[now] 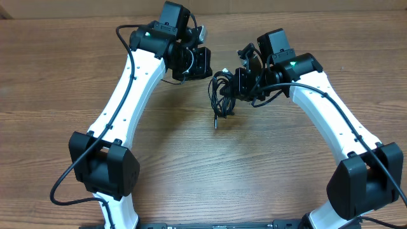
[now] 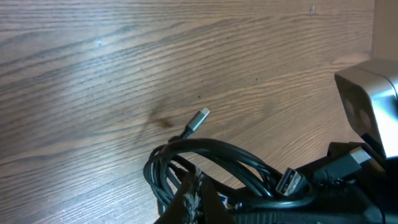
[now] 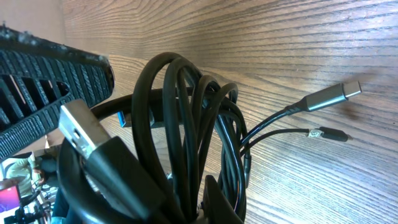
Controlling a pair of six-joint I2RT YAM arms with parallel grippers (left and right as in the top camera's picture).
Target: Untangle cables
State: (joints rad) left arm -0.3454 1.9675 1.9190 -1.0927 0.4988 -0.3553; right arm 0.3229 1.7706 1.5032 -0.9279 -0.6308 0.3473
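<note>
Overhead view: a bundle of thin black cables (image 1: 222,92), looped on itself, hangs in the right gripper over the brown wood-grain table (image 1: 191,165), just above the frame centre, between the two white-and-black arms. The bundle touches the right gripper (image 1: 243,81) on its right-hand side. The left gripper (image 1: 200,63) stands up and to the left of it, with a strip of bare table showing between them. One strand runs down from the bundle to a small plug end (image 1: 215,122) hanging above the wood.

Right wrist view: the cables (image 3: 186,124) fill the centre as upright loops. A ribbed black finger (image 3: 56,68) crosses the upper left, and strands pass beside it. The right gripper's fingers are pressed together, pinching strands of the bundle. A flat silvery plug (image 3: 78,127) sits lower left, a slim grey plug (image 3: 336,93) reaches to the right edge, and a smaller dark plug (image 3: 329,133) lies below that one.

Left wrist view: the cables (image 2: 217,155) occupy the lower centre, with the slim grey plug (image 2: 203,114) pointing up and right above the table (image 2: 93,62). The left gripper's fingers are pressed together; whether any strand is caught between them cannot be told. A grey box (image 2: 373,99) sits at the right edge.
</note>
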